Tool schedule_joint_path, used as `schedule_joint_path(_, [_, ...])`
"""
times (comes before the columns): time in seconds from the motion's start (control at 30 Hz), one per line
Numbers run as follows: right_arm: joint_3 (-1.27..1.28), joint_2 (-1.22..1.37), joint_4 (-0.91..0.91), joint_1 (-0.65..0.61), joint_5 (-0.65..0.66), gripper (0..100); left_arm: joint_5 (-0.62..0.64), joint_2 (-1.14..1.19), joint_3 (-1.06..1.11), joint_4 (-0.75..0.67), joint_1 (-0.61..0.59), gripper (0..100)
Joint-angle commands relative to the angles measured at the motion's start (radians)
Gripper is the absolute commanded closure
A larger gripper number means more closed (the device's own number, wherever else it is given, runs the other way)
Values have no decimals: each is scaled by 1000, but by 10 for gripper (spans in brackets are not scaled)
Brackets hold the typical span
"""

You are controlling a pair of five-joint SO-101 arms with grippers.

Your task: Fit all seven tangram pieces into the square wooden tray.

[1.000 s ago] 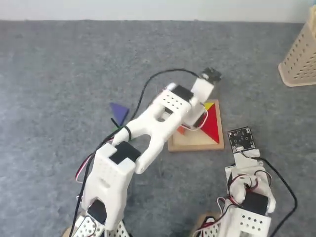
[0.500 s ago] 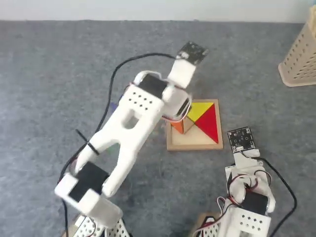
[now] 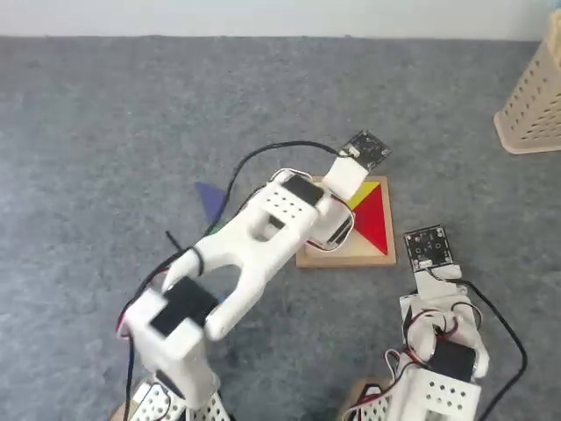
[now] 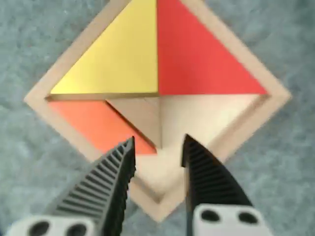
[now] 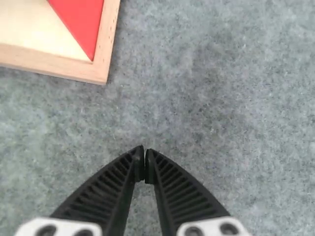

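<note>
Left hand [image 4: 158,140] over tray [image 4: 279,94] on grey carpet [image 4: 29,29], pale wall [image 3: 263,16] beyond

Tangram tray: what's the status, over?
Left gripper open, empty, above tray. Right gripper shut beside it. Yellow piece, red piece, orange piece, wood-coloured piece in; blue piece outside.

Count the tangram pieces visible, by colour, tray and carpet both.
Yellow triangular piece: 1, in the square wooden tray
Red triangular piece: 1, in the tray
Orange piece: 1, in the tray
Wood-coloured triangular piece: 1, in the tray
Blue-purple triangular piece: 1, on the grey carpet
Total: at least 5
</note>
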Motion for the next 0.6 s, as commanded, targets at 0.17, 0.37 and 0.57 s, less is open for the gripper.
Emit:
schedule_joint_path(0.17, [18, -13, 10, 13, 9, 991, 18, 81, -105, -25, -66, 884])
schedule_joint_path(0.37, [18, -13, 10, 13, 9, 991, 11, 91, -105, -26, -71, 884])
schedule_joint_path(0.57, [18, -13, 10, 13, 9, 991, -3, 31, -119, 8, -60, 884])
